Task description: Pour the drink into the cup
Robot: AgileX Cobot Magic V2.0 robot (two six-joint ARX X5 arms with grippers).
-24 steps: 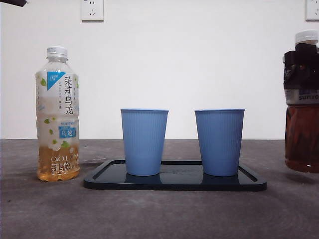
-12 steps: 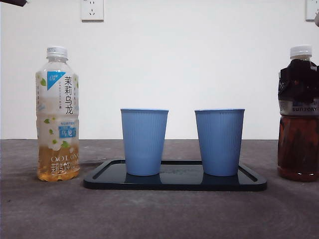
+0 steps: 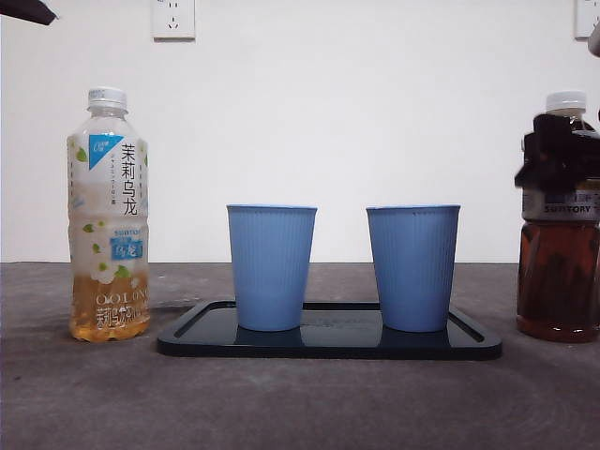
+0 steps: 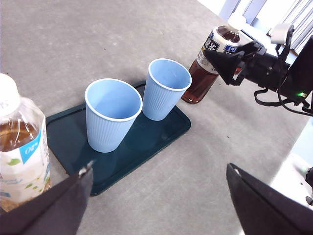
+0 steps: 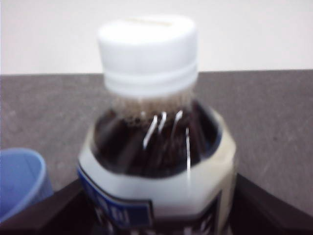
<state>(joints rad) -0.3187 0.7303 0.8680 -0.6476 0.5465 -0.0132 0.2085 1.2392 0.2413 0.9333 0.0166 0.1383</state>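
My right gripper (image 3: 562,159) is opening around the shoulder of a dark tea bottle (image 3: 558,272) with a white cap, which stands on the table at the far right. In the right wrist view the bottle (image 5: 156,142) fills the space between the jaws. Two empty blue cups (image 3: 271,267) (image 3: 412,267) stand side by side on a dark tray (image 3: 328,345); the right cup is the nearer to the dark bottle. The left wrist view shows the same cups (image 4: 113,115) (image 4: 167,88) and the dark bottle (image 4: 205,73) just beyond them. My left gripper (image 4: 159,171) hangs open high up, out to the left of the tray.
A pale oolong tea bottle (image 3: 109,216), capped and about a quarter full, stands left of the tray. It sits close to my left jaw in the left wrist view (image 4: 19,152). The left arm shows only as a black tip (image 3: 23,9) at the top left corner.
The dark bottle has come down from a little above the table to stand on it, shifting slightly left toward the tray. The left arm, the cups and the oolong bottle have not moved.
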